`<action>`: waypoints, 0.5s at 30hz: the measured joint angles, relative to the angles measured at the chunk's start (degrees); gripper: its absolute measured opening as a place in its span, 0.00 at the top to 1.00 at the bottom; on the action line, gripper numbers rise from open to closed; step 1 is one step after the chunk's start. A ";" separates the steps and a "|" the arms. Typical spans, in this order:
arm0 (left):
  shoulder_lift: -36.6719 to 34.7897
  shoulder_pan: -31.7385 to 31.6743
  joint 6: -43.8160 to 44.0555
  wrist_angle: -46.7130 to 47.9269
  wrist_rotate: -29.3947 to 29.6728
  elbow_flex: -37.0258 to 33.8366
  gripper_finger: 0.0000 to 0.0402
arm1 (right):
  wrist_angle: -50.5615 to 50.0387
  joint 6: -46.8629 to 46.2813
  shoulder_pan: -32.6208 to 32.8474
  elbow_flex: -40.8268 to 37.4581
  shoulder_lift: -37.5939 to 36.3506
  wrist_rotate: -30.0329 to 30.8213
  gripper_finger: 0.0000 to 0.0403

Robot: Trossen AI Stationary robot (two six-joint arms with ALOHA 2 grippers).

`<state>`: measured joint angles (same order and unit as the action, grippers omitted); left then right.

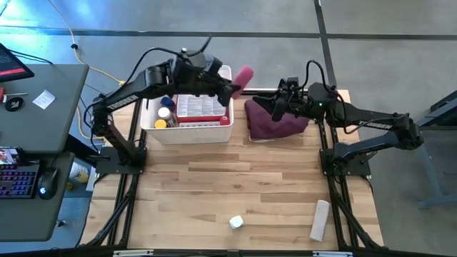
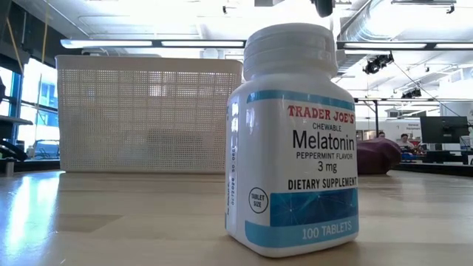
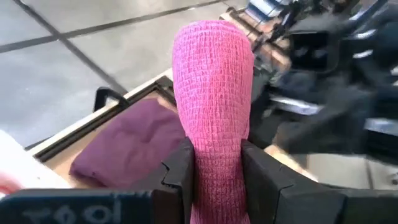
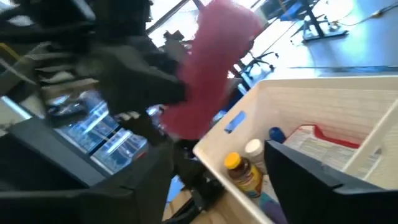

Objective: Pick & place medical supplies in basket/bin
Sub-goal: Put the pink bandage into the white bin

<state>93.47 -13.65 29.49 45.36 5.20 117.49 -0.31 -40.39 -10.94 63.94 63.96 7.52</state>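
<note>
My left gripper (image 1: pixel 234 91) is shut on a pink bandage roll (image 1: pixel 244 75), held in the air past the right far corner of the white lattice basket (image 1: pixel 187 128). Bottles (image 1: pixel 166 113) and a red-and-white box (image 1: pixel 200 107) lie in the basket. My right gripper (image 1: pixel 275 107) is open over the maroon cloth bundle (image 1: pixel 275 123), facing the basket (image 4: pixel 323 112) and the roll (image 4: pixel 214 68). A white melatonin bottle (image 2: pixel 292 140) stands upright near the table's near edge, seen as a small white bottle (image 1: pixel 236 222) from above. A white cylinder (image 1: pixel 319 219) lies to its right. My left gripper (image 3: pixel 216 155) pinches the pink roll by its near end (image 3: pixel 214 168), one finger (image 3: pixel 180 174) on each side. The roll points out ahead along the fingers, with most of its length (image 3: pixel 211 74) past their tips. It is lifted clear, above the gap between basket and maroon bundle.
The maroon bundle (image 3: pixel 124 149) lies at the table's far edge, right of the basket, with my right arm (image 1: pixel 357 121) over it. The two arms are close together there. A desk with keyboard and mouse (image 1: pixel 28 178) stands left of the table. Bare wood (image 1: pixel 228 178) lies mid-table.
</note>
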 joint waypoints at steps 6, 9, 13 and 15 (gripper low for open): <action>-2.73 -3.30 0.74 9.61 0.36 -0.13 0.66 | -0.31 0.02 -0.01 0.02 0.00 -1.40 0.34; -3.72 -6.18 2.63 17.58 1.92 -0.06 0.66 | -0.60 0.01 0.02 0.04 0.00 -1.91 0.34; -3.26 -7.47 4.79 26.58 5.11 -0.56 0.66 | -1.19 -0.07 0.02 0.07 0.00 -1.91 0.34; -3.21 -7.43 5.78 27.15 6.94 -2.31 0.66 | -1.49 -0.09 0.02 0.07 0.00 -1.91 0.34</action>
<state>90.26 -21.08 35.27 72.51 12.14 115.19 -1.79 -40.47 -10.92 64.01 63.96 5.61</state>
